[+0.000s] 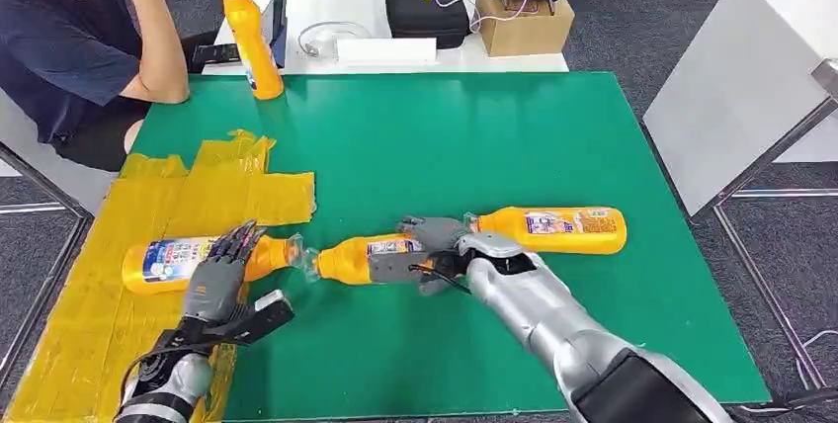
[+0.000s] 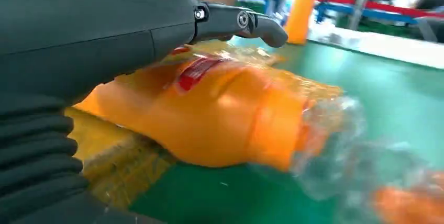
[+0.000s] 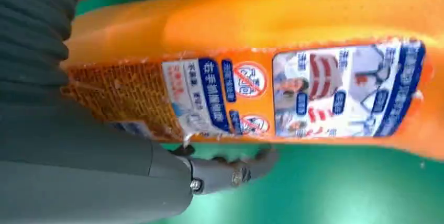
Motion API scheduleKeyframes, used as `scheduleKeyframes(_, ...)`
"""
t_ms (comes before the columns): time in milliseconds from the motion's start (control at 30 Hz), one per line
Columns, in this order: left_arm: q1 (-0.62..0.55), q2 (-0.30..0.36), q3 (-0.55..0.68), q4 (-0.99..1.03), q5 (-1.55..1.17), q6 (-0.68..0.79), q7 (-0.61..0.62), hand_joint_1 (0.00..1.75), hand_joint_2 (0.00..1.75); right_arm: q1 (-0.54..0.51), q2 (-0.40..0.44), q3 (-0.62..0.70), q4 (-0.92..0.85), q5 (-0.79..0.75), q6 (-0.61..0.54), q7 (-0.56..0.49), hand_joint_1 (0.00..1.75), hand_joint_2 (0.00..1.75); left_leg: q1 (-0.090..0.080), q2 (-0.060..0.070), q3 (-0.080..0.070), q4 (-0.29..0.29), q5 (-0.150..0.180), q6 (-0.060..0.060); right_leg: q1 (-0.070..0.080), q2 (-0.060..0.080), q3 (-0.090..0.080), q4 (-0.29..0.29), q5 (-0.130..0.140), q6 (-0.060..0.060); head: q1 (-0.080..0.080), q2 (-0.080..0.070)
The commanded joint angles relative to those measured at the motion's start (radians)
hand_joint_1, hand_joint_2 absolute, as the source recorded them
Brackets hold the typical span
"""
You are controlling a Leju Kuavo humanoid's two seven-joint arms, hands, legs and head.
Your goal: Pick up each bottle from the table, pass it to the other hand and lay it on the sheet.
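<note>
Our right hand (image 1: 435, 250) grips a lying bottle (image 1: 361, 258) mid-tabletop; our left hand (image 1: 222, 270), fingers (image 1: 237, 242) spread and holding nothing, hovers over another bottle (image 1: 163, 262) on the yellow sheet (image 1: 237, 181).

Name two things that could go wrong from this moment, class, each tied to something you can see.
1. The right hand grips the middle bottle, whose cap nearly meets that of the bottle on the yellow sheet; lifting it may knock that one.
2. The left hand rests over that laid bottle and could roll it off the yellow sheet.
</note>
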Motion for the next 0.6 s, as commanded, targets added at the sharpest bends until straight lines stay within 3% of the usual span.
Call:
scheduleKeyframes(33,-0.035,-0.014,0.107,-0.074,0.433,-0.305,-0.163,0.00,0.00,0.014,-0.014,0.110,0.110,0.011,0.024,0.014,1.75,1.75,0.001,-0.002,0.000,0.000,0.001,0.000,0.001,-0.003,0.001,-0.001,0.000,-0.001,0.000,0.000)
scheduleKeyframes(200,-0.029,-0.052,0.183,-0.136,0.649,-0.467,-0.153,0.00,0.00,0.014,-0.014,0.081,0.102,-0.015,-0.019,0.027,1.75,1.75,0.001,-0.003,0.002,0.000,0.002,0.001,0.001,-0.004,0.003,-0.001,0.001,-0.001,0.001,0.000)
scheduleKeyframes(267,0.001,-0.074,0.226,-0.191,0.778,-0.556,-0.138,0.00,0.00,0.018,-0.001,0.035,0.089,-0.045,-0.105,0.034,1.75,1.75,0.000,-0.002,0.003,-0.001,0.002,0.001,0.001,-0.003,0.004,-0.001,0.001,-0.002,0.001,0.000)
scheduleKeyframes(367,0.106,-0.128,0.286,-0.356,0.934,-0.627,-0.053,0.00,0.00,0.052,0.035,-0.081,0.004,-0.080,-0.403,0.013,1.75,1.75,0.000,0.001,0.004,0.000,0.001,0.001,0.000,0.000,0.004,0.000,0.001,-0.002,0.001,0.000)
scheduleKeyframes(500,0.157,-0.147,0.287,-0.430,0.949,-0.632,-0.037,0.00,0.00,0.080,0.041,-0.116,-0.062,-0.085,-0.438,0.002,1.75,1.75,0.000,0.004,0.002,0.001,-0.001,0.001,0.000,0.003,0.001,0.002,0.000,-0.002,0.001,0.000)
scheduleKeyframes(533,0.167,-0.160,0.291,-0.449,0.965,-0.633,-0.032,0.00,0.00,0.118,0.041,-0.180,-0.136,-0.121,-0.520,-0.070,1.75,1.75,0.000,0.002,0.001,0.001,-0.001,0.000,0.000,0.002,0.001,0.001,0.000,-0.001,0.000,0.000)
scheduleKeyframes(600,0.211,-0.192,0.278,-0.517,0.984,-0.642,-0.020,0.00,0.00,0.191,0.041,-0.263,-0.306,-0.155,-0.558,-0.130,1.75,1.75,0.001,0.001,0.000,0.000,0.000,0.000,0.001,0.000,0.000,0.000,0.000,-0.001,0.000,0.000)
